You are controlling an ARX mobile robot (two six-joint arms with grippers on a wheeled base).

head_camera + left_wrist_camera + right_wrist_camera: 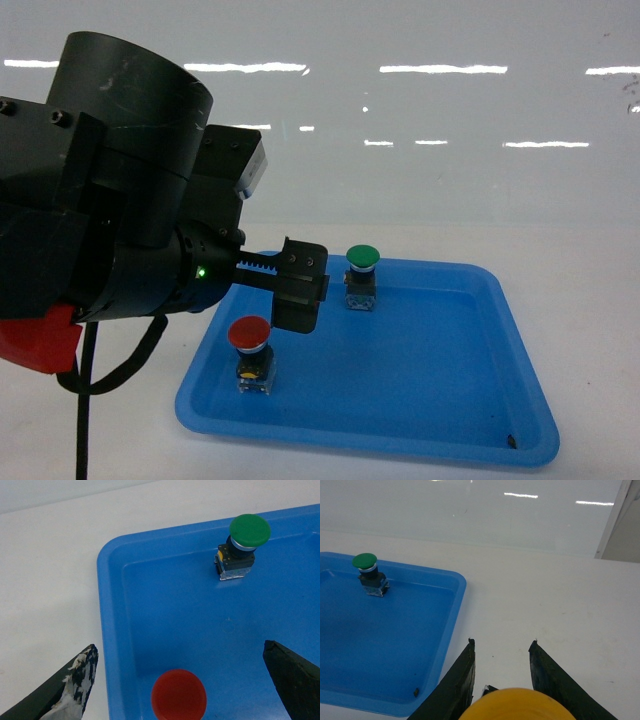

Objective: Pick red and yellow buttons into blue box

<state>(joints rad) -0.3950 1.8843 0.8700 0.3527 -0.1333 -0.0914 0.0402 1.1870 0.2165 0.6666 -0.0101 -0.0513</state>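
White table; left gripper (pixel 180 680) gapes over the red button (pixel 179 700), rigid, light; right gripper (pixel 502 672) clamps the yellow button (pixel 517 705)

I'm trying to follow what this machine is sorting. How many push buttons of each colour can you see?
Red button: 1, in the blue tray
Green button: 1, in the same tray
Yellow button: 1, between the right gripper's fingers, off the tray
Total: 3 buttons

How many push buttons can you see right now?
3: the red button near the blue tray's front left, the green button near its back edge, and the yellow button between the right tool's fingers.
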